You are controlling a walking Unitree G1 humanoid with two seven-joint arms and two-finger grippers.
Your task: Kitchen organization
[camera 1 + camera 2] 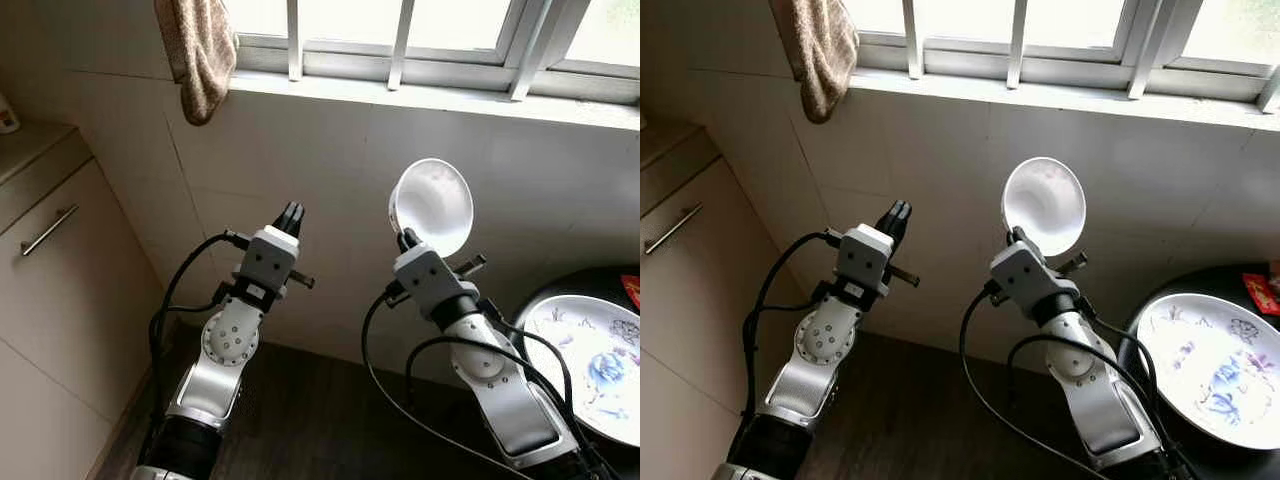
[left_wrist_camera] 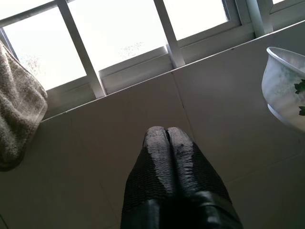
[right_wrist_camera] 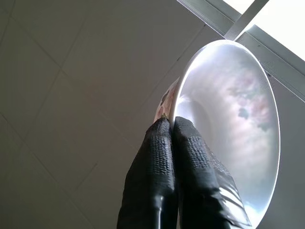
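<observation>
Bowl [image 1: 432,205] count is one, white with a bit of leafy pattern on the outside, and your right end effector [image 3: 170,125] has it pinched by the rim, fingers clamped tight on the edge. It's held up in the air in front of the tiled wall [image 1: 330,180], tilted so the inside faces back at the head camera, just under the window sill [image 1: 430,95]. Your left end effector [image 2: 166,136] is raised beside it, well apart from the bowl, both fingers pressed together on nothing, pointing at the wall. Off at the lower right you've got one big plate [image 1: 590,365] with blue painted decoration on a dark round surface [image 1: 610,280]. One brown towel [image 1: 200,50] hangs off the sill at the left, and one cabinet [image 1: 60,290] with a single bar handle [image 1: 48,230] stands below it.
</observation>
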